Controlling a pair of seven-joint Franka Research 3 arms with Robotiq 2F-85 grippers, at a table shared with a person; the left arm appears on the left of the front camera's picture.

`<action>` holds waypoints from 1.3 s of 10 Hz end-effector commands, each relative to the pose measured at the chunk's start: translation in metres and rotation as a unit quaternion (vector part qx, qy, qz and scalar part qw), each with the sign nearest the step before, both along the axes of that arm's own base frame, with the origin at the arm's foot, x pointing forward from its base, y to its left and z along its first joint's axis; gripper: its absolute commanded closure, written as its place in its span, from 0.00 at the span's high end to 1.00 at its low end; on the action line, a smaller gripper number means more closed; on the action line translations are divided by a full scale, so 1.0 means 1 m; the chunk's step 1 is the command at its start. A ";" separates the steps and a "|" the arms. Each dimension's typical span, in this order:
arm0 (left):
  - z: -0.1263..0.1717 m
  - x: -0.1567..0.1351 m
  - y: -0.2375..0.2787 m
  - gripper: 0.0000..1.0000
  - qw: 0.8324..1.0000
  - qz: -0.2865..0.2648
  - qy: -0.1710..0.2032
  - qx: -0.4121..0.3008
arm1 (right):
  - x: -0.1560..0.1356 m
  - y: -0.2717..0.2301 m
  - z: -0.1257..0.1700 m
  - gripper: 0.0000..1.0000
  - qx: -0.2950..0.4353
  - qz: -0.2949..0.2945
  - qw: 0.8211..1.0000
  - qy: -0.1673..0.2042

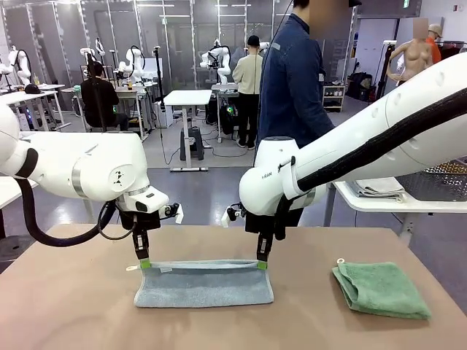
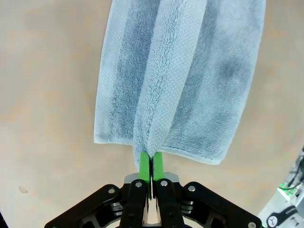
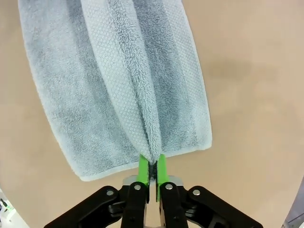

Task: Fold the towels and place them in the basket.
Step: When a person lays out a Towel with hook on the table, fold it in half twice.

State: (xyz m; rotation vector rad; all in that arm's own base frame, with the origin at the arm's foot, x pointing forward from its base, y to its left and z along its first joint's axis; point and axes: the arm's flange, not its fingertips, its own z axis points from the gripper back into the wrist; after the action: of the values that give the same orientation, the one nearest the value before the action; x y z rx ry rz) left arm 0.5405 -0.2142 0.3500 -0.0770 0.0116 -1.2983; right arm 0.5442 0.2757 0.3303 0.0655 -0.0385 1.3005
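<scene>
Brown table (image 1: 66, 306) across the lower frame of the front view. At lower centre, blue-grey towel (image 1: 204, 286): folded lengthwise, lying on the table, upper long edge raised slightly between the two arms. At lower right, well apart, green towel (image 1: 383, 289), folded, with corner loop (image 1: 341, 261) at its upper left. At the right edge, on a separate white table, basket (image 1: 446, 182), partly cut off. Left gripper (image 1: 144, 263) clamped on the left end of the raised edge, right gripper (image 1: 261, 265) clamped on the right end. Treat as light, limp, non-fragile, with grippy pile; expect sag between holds. Take hold at corners, through all layers.
</scene>
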 end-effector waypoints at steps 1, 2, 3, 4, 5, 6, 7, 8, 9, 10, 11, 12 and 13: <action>0.004 -0.004 0.002 0.21 1.000 0.000 -0.028 -0.005 | -0.003 -0.002 0.001 0.33 -0.001 -0.021 0.999 -0.030; 0.007 -0.004 0.001 0.29 0.999 0.006 -0.037 -0.012 | -0.004 -0.001 0.002 0.48 0.000 -0.027 0.999 -0.041; 0.010 -0.002 0.001 0.52 0.999 0.018 -0.046 -0.020 | -0.003 -0.001 0.004 0.43 0.002 -0.041 0.998 -0.057; 0.012 -0.002 0.001 0.59 0.998 0.024 -0.051 -0.025 | -0.002 -0.003 0.007 0.81 0.008 -0.064 0.994 -0.084; 0.012 -0.002 0.002 0.81 0.998 0.028 -0.053 -0.022 | -0.002 -0.002 0.010 0.76 0.011 -0.079 0.992 -0.100; 0.014 -0.004 0.006 0.88 0.998 0.034 -0.056 -0.022 | -0.002 -0.005 0.011 1.00 0.009 -0.092 0.990 -0.110; 0.020 -0.009 0.008 1.00 0.998 0.023 -0.052 -0.026 | -0.005 -0.008 0.013 1.00 0.010 -0.094 0.990 -0.104; 0.027 -0.016 0.011 1.00 0.998 0.024 -0.047 -0.039 | -0.010 -0.012 0.018 1.00 0.020 -0.100 0.990 -0.098; 0.038 -0.029 0.013 1.00 0.998 0.033 -0.033 -0.052 | -0.022 -0.016 0.026 0.97 0.027 -0.127 0.987 -0.094; 0.051 -0.046 0.014 0.96 0.996 0.044 -0.018 -0.073 | -0.037 -0.017 0.037 1.00 0.049 -0.175 0.981 -0.075; 0.065 -0.061 0.017 1.00 0.994 0.062 -0.006 -0.088 | -0.048 -0.018 0.048 1.00 0.052 -0.220 0.972 -0.072; 0.078 -0.074 0.019 1.00 0.993 0.087 0.001 -0.084 | -0.055 -0.018 0.056 1.00 0.052 -0.262 0.961 -0.075; 0.089 -0.089 0.020 1.00 0.995 0.081 0.008 -0.064 | -0.061 -0.015 0.060 1.00 0.058 -0.271 0.957 -0.082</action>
State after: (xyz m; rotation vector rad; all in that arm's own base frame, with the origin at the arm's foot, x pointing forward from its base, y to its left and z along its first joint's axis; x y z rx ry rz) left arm 0.4687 -0.2007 0.4303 -0.2003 -0.0925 -1.1542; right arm 0.4964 0.2572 0.3890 0.0476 -0.2394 0.8171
